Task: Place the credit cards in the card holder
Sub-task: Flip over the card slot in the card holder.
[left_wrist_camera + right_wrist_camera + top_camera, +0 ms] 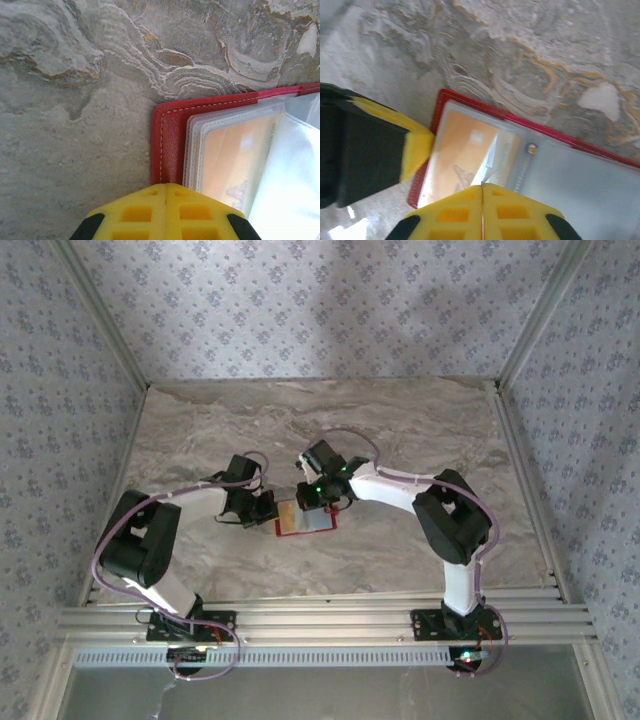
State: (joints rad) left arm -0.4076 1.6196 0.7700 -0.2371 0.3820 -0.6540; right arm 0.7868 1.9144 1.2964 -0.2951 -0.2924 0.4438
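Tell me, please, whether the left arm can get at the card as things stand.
Probably not directly. The left gripper sits at the holder's edge, jaws shut, close to the card, but it lies under a clear sleeve, seemingly pinched by the right gripper.

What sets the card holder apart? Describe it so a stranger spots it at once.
On the grey marbled table, look where the left gripper and right gripper nearly meet. The card holder lies open there: a flat red-edged wallet with clear plastic sleeves, one showing a tan card; nothing else on the marble is red.
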